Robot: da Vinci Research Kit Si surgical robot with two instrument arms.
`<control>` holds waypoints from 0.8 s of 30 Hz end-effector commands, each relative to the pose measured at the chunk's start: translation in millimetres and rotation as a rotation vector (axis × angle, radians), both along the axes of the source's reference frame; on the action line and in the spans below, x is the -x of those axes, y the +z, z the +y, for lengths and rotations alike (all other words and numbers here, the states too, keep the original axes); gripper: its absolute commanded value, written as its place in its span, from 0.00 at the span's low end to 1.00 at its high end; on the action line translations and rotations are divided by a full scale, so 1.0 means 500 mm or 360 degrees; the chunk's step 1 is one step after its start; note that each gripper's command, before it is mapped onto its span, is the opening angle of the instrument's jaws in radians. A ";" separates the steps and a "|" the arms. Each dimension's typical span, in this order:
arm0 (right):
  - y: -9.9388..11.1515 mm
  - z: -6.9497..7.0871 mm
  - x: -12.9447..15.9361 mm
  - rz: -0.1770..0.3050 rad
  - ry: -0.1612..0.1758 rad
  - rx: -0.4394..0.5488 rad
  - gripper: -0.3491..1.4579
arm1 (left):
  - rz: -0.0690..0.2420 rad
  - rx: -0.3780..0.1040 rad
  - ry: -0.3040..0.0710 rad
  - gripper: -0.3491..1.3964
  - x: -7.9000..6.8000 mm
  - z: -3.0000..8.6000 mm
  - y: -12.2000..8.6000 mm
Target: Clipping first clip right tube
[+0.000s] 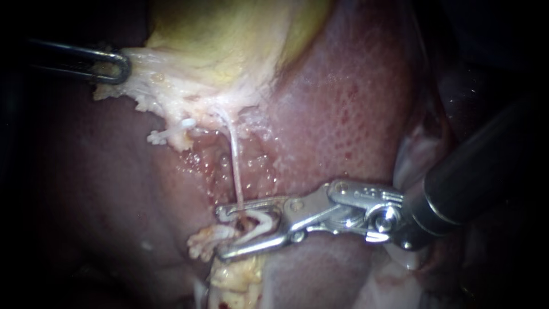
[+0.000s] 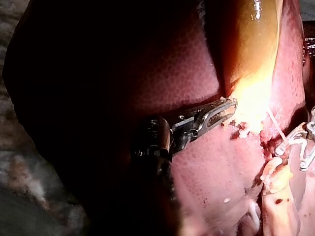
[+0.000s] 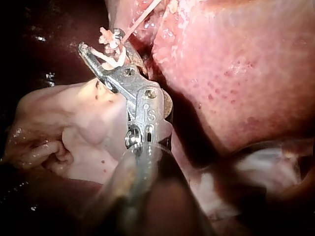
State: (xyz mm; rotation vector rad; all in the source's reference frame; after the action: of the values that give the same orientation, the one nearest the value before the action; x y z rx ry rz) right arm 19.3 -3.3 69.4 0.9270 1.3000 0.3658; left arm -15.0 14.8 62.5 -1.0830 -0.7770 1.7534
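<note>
A thin, pale tube (image 1: 233, 154) runs taut from the whitish base of the gallbladder (image 1: 229, 40) down across the liver (image 1: 343, 114). Its lower end meets a white, V-shaped clip (image 1: 260, 222), legs apart, seated between the spread jaws of the right instrument (image 1: 222, 232).

Yellow gallbladder (image 1: 229, 40), speckled pink liver (image 1: 354, 114), white tube (image 1: 235, 166) and clip (image 1: 260, 222).

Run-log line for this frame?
left instrument: shut on gallbladder edge | right instrument: holds clip, unclosed, at tube lower end
</note>
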 end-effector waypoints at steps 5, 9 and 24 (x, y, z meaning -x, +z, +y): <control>-0.0003 0.0002 0.0002 -0.0010 -0.0001 -0.0021 0.36 | 0.0000 0.0000 0.0000 0.00 0.0000 -0.0001 -0.0002; -0.0004 0.0005 0.0002 -0.0014 0.0001 -0.0031 0.33 | 0.0000 0.0000 0.0000 0.00 0.0000 -0.0001 -0.0002; -0.0001 0.0010 0.0007 -0.0071 0.0021 -0.0161 0.00 | 0.0000 0.0000 -0.0001 0.00 0.0001 0.0000 -0.0002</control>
State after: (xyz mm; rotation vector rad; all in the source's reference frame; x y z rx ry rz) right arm 19.0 -2.7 69.4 0.9919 1.2548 0.4675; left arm -15.0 14.7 62.4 -1.0829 -0.7766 1.7532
